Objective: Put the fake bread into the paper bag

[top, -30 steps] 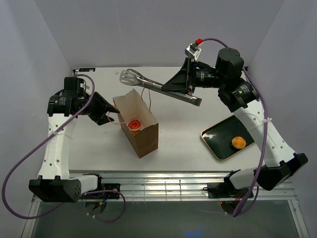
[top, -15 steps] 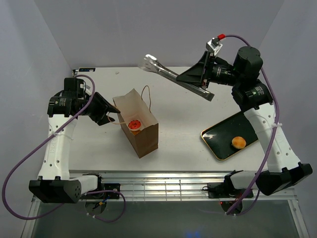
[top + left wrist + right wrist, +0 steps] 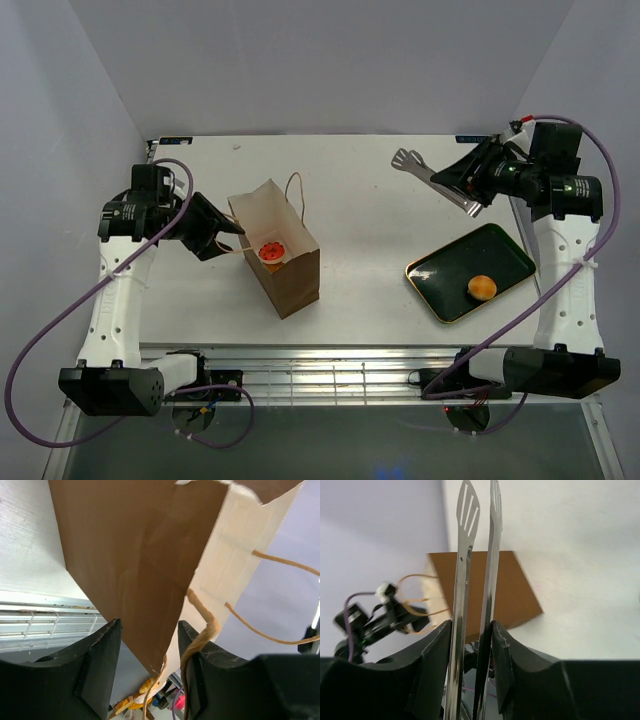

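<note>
The tabletop [image 3: 370, 230] is lit brightly and evenly from above; only soft shadows are cast. Beyond the right hand [image 3: 470, 630], glare is seen on the tongs [image 3: 464, 570], and the paper bag [image 3: 512, 592] is blurred.

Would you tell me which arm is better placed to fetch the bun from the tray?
Right: the right gripper grips the tongs near the tray holding the bun; the left gripper straddles the rim of the paper bag.
</note>
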`<control>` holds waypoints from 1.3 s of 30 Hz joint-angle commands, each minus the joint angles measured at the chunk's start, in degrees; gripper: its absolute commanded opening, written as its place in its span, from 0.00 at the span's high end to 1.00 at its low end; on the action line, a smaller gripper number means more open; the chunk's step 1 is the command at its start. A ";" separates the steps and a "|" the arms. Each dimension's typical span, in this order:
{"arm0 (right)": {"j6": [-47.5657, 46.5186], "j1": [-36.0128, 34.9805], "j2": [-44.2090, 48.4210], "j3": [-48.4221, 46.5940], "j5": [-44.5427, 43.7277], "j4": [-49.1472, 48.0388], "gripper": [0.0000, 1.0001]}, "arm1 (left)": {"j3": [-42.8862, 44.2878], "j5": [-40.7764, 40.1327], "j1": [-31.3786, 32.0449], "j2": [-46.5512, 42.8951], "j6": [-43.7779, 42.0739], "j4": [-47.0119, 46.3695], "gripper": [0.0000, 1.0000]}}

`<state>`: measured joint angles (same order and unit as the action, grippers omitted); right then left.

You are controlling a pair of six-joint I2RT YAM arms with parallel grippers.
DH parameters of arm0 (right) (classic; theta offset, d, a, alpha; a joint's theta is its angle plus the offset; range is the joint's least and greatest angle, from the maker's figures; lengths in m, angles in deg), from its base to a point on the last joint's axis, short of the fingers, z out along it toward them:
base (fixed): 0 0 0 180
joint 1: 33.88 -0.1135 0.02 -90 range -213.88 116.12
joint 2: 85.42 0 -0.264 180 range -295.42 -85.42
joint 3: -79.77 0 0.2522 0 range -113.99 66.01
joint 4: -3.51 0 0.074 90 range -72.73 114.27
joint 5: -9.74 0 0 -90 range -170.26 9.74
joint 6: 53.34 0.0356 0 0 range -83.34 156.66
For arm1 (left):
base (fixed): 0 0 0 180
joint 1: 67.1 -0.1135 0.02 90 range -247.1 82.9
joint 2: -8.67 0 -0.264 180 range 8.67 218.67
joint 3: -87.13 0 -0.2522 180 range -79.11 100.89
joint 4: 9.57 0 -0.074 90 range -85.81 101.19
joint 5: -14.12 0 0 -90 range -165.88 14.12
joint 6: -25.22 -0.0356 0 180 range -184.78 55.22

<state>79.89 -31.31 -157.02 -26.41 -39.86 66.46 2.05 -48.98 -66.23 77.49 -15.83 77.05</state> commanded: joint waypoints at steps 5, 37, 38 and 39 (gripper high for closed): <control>-10.80 5.51 1.01 -3.30 -17.28 25.96 0.58 | -3.56 1.84 -0.34 -3.86 -0.17 -1.84 0.39; -22.39 13.87 10.24 19.91 -44.97 25.61 0.54 | -4.61 0.44 -0.34 -0.44 -2.72 0.18 0.36; -22.57 13.87 10.24 20.35 -43.84 25.61 0.53 | -4.96 0.44 -0.34 -0.52 -2.54 0.18 0.36; -22.74 13.95 10.24 21.05 -43.05 25.43 0.53 | -4.96 0.44 -0.34 -0.61 -2.46 0.18 0.36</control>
<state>59.87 -17.89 -147.18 -6.52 -83.18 92.40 -2.21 -48.28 -66.23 77.88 -18.30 77.07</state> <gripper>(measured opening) 0.464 0.638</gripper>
